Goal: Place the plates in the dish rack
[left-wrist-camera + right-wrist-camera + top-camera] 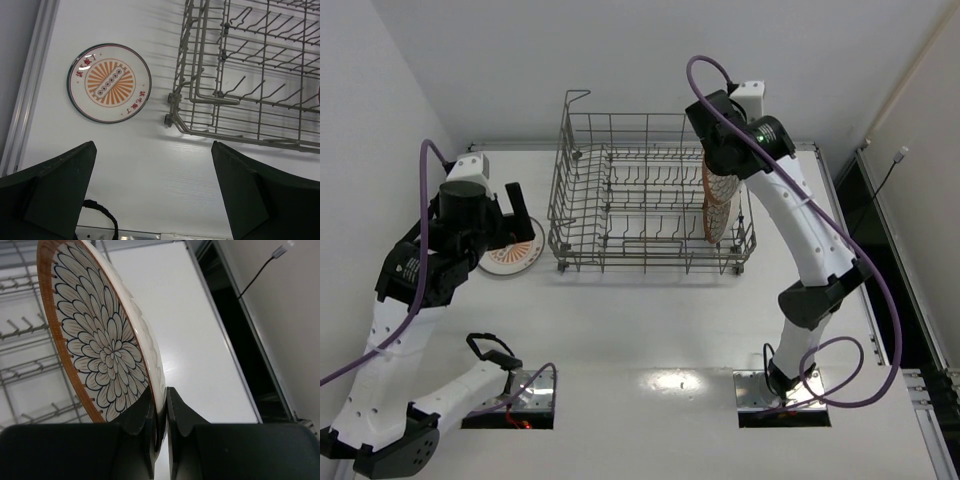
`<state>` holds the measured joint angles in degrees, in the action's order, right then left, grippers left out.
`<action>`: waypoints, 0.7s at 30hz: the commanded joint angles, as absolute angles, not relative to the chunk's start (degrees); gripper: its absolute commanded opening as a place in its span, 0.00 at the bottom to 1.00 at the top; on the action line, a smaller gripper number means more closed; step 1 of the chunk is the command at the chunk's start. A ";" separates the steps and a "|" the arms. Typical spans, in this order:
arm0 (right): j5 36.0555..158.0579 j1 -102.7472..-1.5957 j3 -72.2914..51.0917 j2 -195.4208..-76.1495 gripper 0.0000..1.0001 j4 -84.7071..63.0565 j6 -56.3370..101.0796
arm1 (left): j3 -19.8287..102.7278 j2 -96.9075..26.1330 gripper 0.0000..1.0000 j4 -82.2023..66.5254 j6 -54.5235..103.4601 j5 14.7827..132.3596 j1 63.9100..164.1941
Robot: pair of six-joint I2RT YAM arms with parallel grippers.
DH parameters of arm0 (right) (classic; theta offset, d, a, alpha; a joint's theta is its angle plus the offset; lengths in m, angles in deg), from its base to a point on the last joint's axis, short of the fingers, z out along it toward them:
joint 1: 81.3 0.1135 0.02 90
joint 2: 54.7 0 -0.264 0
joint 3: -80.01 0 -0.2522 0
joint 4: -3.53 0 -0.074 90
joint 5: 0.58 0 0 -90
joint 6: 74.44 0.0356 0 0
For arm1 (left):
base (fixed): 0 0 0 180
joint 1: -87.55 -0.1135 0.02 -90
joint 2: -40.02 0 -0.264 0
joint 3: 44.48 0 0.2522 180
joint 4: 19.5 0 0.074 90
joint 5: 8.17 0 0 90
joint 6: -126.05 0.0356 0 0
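Note:
The grey wire dish rack [582, 196] [200, 90] stands at the back middle of the table. My right gripper [722, 172] [160, 396] is shut on the rim of a floral plate [717, 205] [100, 347], holding it on edge above the rack's right end. A sunburst plate [511, 256] [109, 82] lies flat on the table left of the rack. My left gripper [516, 222] [152, 150] hovers open above the table beside that plate, nothing between its fingers.
A raised loop [576, 97] sticks up at the rack's back left corner. The table's left edge rail [30, 85] runs close to the sunburst plate. A dark gap [250, 340] lies beyond the table's right edge.

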<state>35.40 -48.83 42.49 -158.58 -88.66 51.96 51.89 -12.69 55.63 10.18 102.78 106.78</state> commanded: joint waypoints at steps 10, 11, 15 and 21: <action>20.95 -48.16 41.57 -166.67 0.00 -77.03 48.70 | 50.76 -12.01 1.00 54.73 11.61 102.31 109.53; 20.95 -48.16 41.56 -167.81 0.00 -77.03 48.69 | 50.75 -12.01 1.00 54.73 11.61 102.31 109.53; 18.41 -47.02 39.98 -169.75 0.00 -75.71 46.85 | 49.62 -11.49 1.00 55.26 11.61 102.93 109.53; 15.94 -45.97 36.12 -171.69 0.00 -74.13 45.70 | 49.09 -11.49 1.00 55.26 11.61 103.45 109.53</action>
